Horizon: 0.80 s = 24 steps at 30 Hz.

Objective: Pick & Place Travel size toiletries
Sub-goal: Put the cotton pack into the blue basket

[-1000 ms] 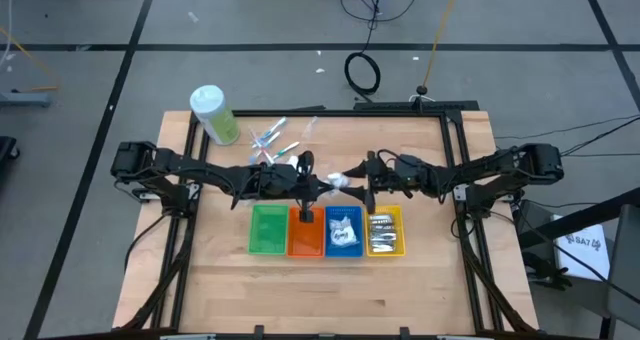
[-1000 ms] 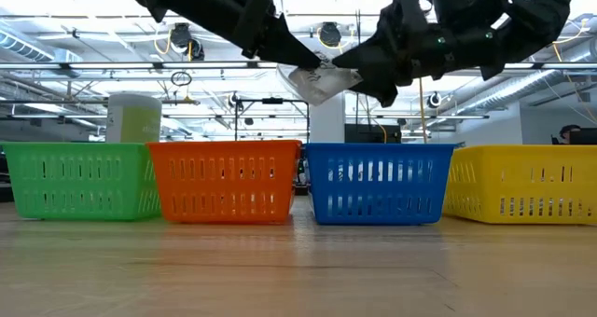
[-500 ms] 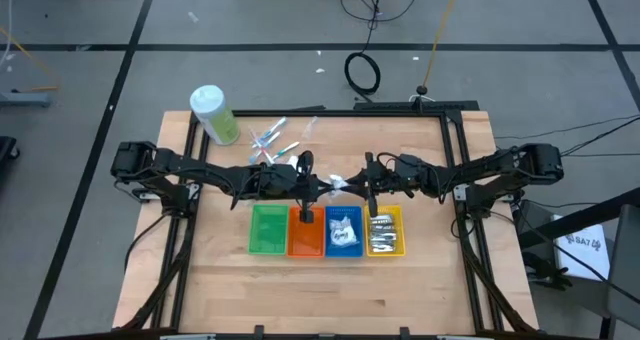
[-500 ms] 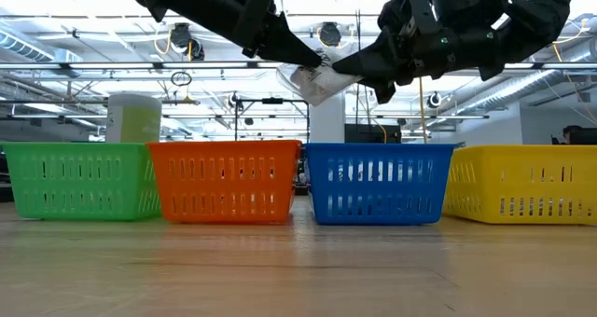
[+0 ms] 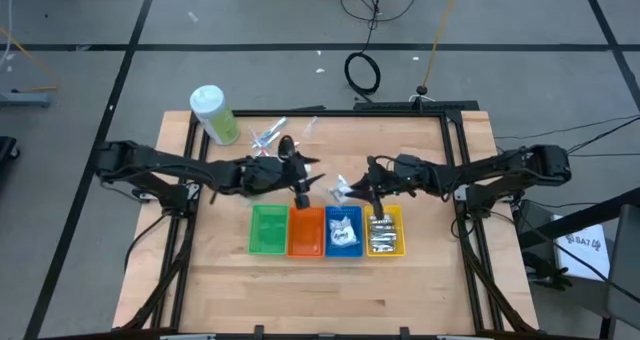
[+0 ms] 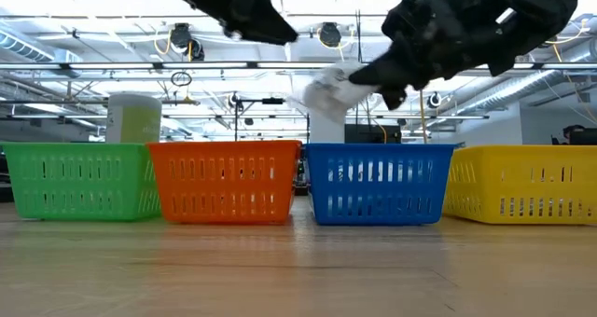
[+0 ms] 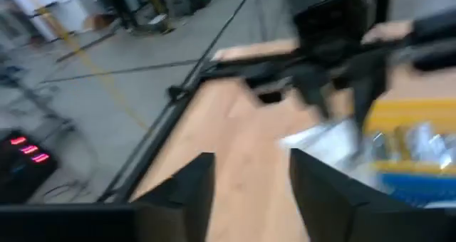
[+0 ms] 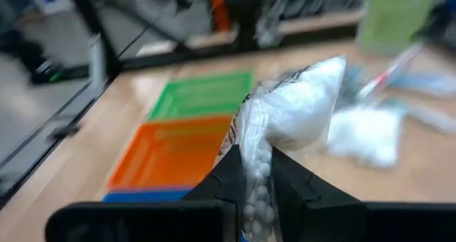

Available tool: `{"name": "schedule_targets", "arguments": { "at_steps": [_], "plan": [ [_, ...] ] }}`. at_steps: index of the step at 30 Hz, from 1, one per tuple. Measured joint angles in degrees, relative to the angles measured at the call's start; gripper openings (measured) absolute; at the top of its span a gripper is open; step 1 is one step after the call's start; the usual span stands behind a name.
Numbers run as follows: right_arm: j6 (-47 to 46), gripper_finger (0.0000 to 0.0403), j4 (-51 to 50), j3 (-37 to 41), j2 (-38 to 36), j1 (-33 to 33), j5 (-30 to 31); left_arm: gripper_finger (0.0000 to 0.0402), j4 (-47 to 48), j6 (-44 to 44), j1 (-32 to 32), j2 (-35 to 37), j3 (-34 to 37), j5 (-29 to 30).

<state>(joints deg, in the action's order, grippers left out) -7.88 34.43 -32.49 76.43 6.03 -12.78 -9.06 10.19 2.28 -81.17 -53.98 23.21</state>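
Two arms have just parted: the left end effector (image 5: pixel 300 170) has let go, fingers apart, and drawn back from the handover point. Right end effector (image 5: pixel 352 192) now alone pinches the white packet (image 5: pixel 341 189), hanging at its tip above the blue bin (image 5: pixel 343 248), ready to drop.

No text, label, brand or number can be read in any of the views. A white sheet with dark print (image 5: pixel 586 244) lies at the right edge of the high view, outside the table, but its print is too small to read.
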Motion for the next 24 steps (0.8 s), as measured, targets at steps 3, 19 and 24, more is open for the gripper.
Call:
{"name": "schedule_targets", "arguments": {
  "at_steps": [3,19,24],
  "plan": [
    [-2.0,0.0031,-8.0,0.0,-2.5,-0.2,-5.8,0.0222,3.5,-0.2,0.0,3.3,-0.1,4.9],
    [-1.5,0.0079,-9.9,0.0,-1.0,-7.6,-8.1,0.0253,7.6,-3.4,-0.1,5.3,0.0,10.4],
    [-1.8,0.0144,-8.0,0.0,-1.0,-8.6,-5.2,0.0255,7.6,-3.4,-0.1,5.3,0.0,10.4]
  ]
}}
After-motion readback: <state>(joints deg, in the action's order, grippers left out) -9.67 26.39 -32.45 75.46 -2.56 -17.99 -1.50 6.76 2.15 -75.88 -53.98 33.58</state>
